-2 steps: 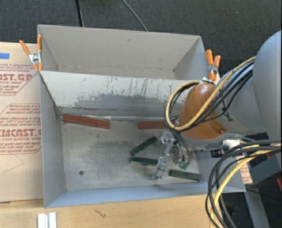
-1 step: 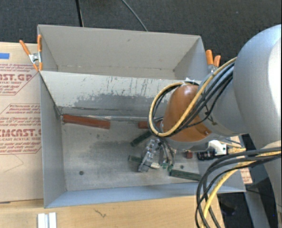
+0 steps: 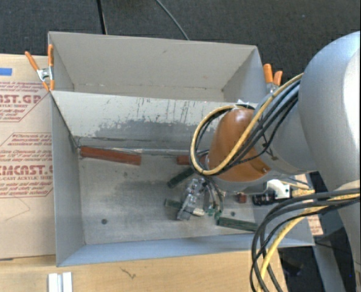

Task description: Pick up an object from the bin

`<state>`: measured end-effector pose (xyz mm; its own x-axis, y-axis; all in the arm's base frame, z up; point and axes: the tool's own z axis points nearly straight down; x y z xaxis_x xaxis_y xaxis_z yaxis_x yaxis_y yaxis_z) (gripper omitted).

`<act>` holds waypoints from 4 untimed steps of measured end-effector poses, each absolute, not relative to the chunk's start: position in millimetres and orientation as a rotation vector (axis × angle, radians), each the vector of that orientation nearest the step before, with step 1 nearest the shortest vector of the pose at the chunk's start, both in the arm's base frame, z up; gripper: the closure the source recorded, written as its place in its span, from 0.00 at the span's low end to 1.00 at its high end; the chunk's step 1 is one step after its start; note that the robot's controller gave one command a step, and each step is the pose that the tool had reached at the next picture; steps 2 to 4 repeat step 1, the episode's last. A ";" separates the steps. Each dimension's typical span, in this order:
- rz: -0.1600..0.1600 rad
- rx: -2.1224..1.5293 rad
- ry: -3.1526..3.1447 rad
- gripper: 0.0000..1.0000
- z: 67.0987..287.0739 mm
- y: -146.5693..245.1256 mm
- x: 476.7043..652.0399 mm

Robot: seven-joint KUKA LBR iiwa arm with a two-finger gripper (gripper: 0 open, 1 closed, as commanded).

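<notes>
Red print on the cardboard sheet (image 3: 16, 163), well apart from the gripper (image 3: 195, 204) — across the bin (image 3: 65, 181) and past the wall farthest from it. Large letters, cut off at the sheet's edge: "CAST.GP" farther from the gripper, "CAST." again nearer. Under the nearer one "CAST ACRYLIC SHEET" — finer lines too small to read.

bin floor (image 3: 113, 215) bare across left and centre of frame, open room there. brown bar (image 3: 109, 156) lies along the back wall. heap of dark bits (image 3: 183, 208) right of centre; orange cover (image 3: 238, 148) and cables (image 3: 197, 140) crowd the right.
</notes>
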<state>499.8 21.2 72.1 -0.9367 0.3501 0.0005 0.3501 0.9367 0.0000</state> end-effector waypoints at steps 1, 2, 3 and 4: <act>0.001 -0.534 -3.097 1.00 200.7 -0.2 501.4; 0.001 -0.534 -3.097 1.00 200.7 -0.2 501.4; 0.001 -0.534 -3.097 1.00 200.7 -0.2 501.4; 0.001 -0.534 -3.097 1.00 200.7 -0.2 501.4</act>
